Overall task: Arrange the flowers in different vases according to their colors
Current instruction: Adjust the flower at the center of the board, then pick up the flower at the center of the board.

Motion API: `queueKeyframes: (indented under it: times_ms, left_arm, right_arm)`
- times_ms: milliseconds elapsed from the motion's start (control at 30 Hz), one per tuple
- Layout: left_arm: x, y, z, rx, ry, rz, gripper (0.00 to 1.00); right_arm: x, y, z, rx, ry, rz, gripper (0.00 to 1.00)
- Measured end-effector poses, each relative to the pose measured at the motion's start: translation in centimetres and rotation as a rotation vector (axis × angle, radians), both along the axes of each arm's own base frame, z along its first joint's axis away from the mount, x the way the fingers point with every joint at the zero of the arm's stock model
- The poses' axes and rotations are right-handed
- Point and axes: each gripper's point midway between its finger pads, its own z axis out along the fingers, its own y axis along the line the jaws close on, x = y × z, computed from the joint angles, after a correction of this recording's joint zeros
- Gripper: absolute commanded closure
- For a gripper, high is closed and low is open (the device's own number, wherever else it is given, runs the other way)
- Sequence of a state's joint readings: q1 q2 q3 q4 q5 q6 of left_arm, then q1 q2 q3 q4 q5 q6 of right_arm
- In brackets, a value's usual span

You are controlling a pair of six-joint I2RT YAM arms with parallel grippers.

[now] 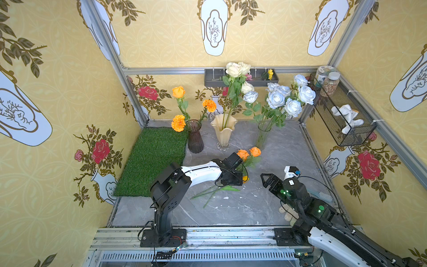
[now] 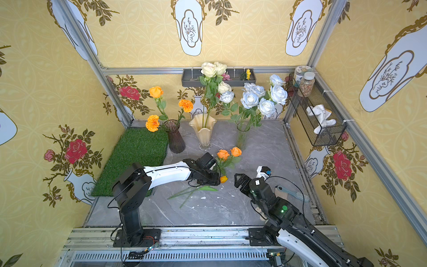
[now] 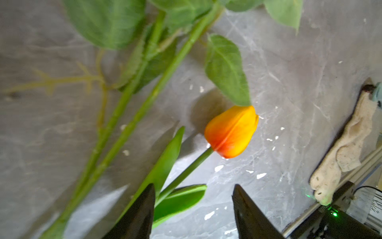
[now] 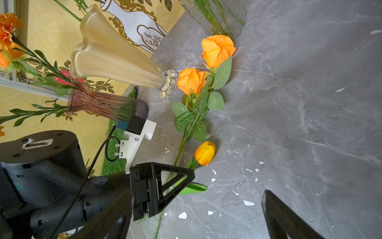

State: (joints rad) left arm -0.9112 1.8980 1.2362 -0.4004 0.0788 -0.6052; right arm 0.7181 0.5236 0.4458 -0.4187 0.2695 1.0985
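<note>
We see left tool (image 3: 193,186) part-open, straddling stem of orange tulip (image 3: 231,132) on table (image 1: 254,208), not gripping, orange roses (image 1: 249,153) lying at its 12 o'clock, right tool (image 4: 198,190) wide open, empty

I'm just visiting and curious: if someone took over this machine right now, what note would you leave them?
Left claw: open, one finger either side of the orange tulip stem on the table.
Right claw: open, empty, above the table.
Done: orange blooms in the purple vase, cream roses in the cream vase, pale blue roses in the clear vase.
To do: the tulip and two orange roses lying on the table probably belong in the purple vase.
</note>
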Motion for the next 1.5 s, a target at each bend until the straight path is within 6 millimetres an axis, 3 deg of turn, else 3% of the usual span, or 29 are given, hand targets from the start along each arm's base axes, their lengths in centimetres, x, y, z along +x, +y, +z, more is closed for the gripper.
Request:
queueKeyframes:
  times_ms: [100,233,500,600,700,867,1033,1300,1500]
  left_arm:
    - [-0.6,-1.1,-0.1,-0.009,-0.001,-0.016,0.39]
    - [-0.1,-0.8,0.2,0.004,-0.024,0.01,0.36]
    - [1.8,0.3,4.5,0.016,-0.171,0.041,0.35]
    - [2.5,0.8,5.1,0.031,-0.201,0.038,0.37]
    - [3.3,2.0,4.3,0.068,-0.195,0.043,0.45]
    - [4.3,3.5,1.9,0.132,-0.141,0.017,0.5]
    - [5.0,2.7,1.5,0.137,-0.136,-0.049,0.6]
    - [4.6,2.6,-0.5,0.173,-0.093,-0.109,0.62]
    - [4.6,2.9,-0.5,0.189,-0.104,-0.108,0.64]
  right_arm:
    - [0.0,0.0,-0.1,-0.001,0.001,0.0,0.03]
    - [-0.1,-0.1,0.1,0.006,-0.006,0.0,0.03]
    - [-0.1,-0.1,0.1,0.006,-0.007,0.0,0.03]
    - [-0.1,-0.1,0.1,0.006,-0.006,0.0,0.03]
    - [-0.1,-0.1,0.1,0.006,-0.006,0.0,0.03]
    - [-0.1,-0.1,0.0,0.003,-0.004,-0.001,0.03]
    - [0.0,-0.1,-0.1,-0.001,-0.002,-0.004,0.03]
    - [0.1,-0.3,-0.3,-0.012,0.002,-0.014,0.03]
    - [0.2,-0.3,-0.4,-0.019,0.007,-0.015,0.03]
